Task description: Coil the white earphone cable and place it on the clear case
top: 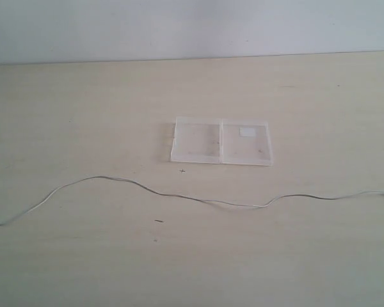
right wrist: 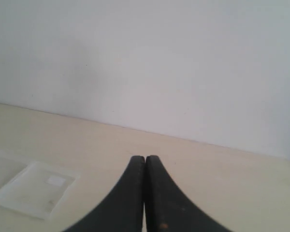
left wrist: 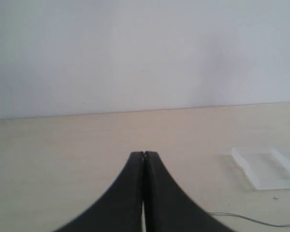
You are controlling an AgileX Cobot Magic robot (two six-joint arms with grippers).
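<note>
The white earphone cable (top: 179,195) lies stretched out in a wavy line across the table, from the left edge to the right edge of the exterior view, in front of the clear case (top: 221,141). The case lies open and flat, with a small white label (top: 248,132) on its right half. Neither arm shows in the exterior view. My left gripper (left wrist: 144,154) is shut with nothing in it; the case (left wrist: 268,167) and a bit of cable (left wrist: 251,220) lie off to its side. My right gripper (right wrist: 145,158) is shut and empty too, with the case (right wrist: 31,189) beside it.
The pale wooden table (top: 83,115) ends at a plain white wall (top: 192,25) at the back. A few small dark specks (top: 159,221) mark the tabletop near the cable.
</note>
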